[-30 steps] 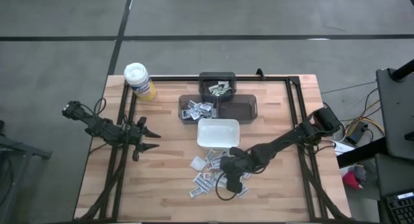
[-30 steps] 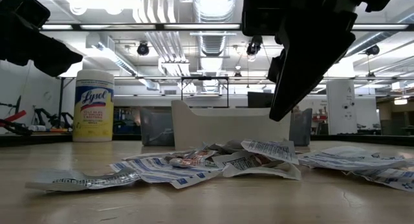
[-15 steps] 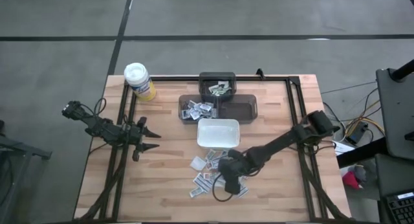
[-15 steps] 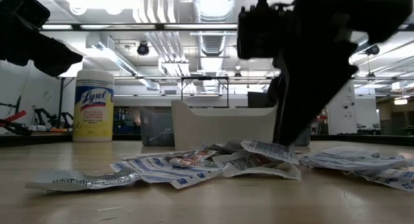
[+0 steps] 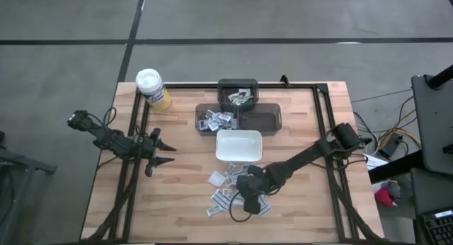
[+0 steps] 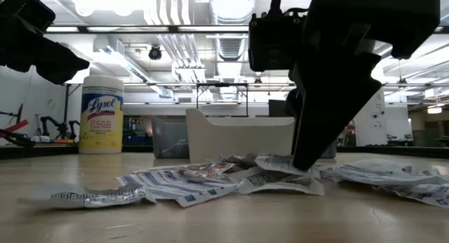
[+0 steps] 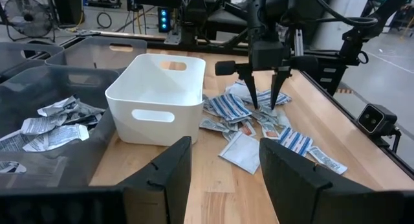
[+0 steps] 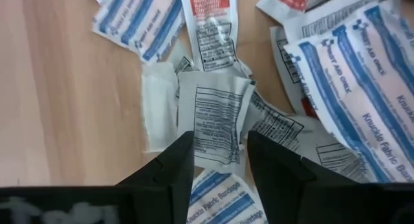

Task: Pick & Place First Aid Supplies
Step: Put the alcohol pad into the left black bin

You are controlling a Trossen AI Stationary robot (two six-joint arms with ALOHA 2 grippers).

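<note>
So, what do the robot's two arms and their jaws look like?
Both arms are dark, nearly black, with slim jointed links and black cables looping beside them. The left gripper and the right gripper each end in two thin, tapering, pointed black jaws. Faint white markings are visible on the right gripper.

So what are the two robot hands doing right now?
Left gripper: open, holding nothing.
Right gripper: open, fingers either side of a small white printed paper packet.

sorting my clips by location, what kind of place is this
Probably a robotics lab or workshop in an industrial hall: exposed ceiling ducts overhead, a concrete floor around the wooden table, and equipment racks behind.
</note>
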